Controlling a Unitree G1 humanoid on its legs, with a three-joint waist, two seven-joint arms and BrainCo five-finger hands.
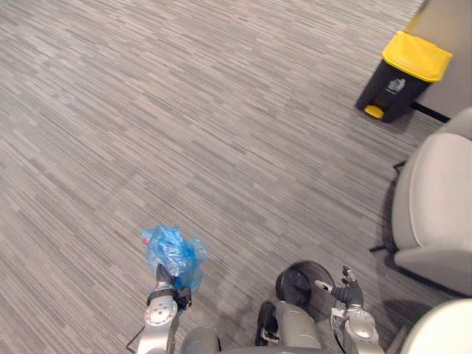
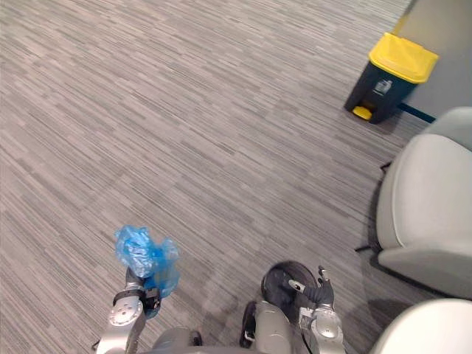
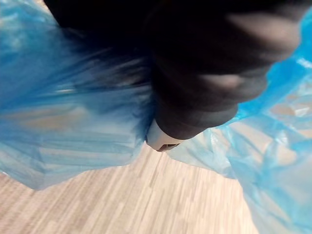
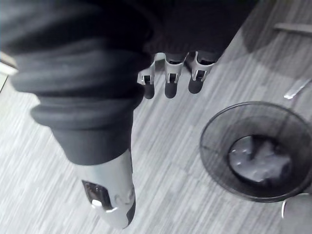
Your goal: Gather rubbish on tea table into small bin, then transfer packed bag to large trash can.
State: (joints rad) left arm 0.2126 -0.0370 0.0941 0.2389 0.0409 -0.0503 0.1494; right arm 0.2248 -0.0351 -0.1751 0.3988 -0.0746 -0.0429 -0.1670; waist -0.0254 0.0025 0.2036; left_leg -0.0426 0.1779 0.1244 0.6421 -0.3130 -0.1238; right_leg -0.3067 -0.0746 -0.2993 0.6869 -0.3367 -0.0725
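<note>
left hand [image 1: 168,293] holds blue bag [image 1: 173,254]; open carpet [image 1: 221,133] toward bin [image 1: 405,74].

The bag [image 1: 173,253] sits in the left hand [image 1: 168,291], over the floor's [image 1: 221,110] near left. Right of it stands the small bin [image 1: 301,282], just left of the right hand [image 1: 349,295]. A chair [image 1: 435,199] is at the right edge, the large trash can [image 1: 404,72] beyond it

Left hand [image 1: 167,286] is raised forward, clenched on the blue bag [image 1: 173,254]; right hand [image 1: 349,295] hangs low, fingers [image 4: 169,89] relaxed.
</note>
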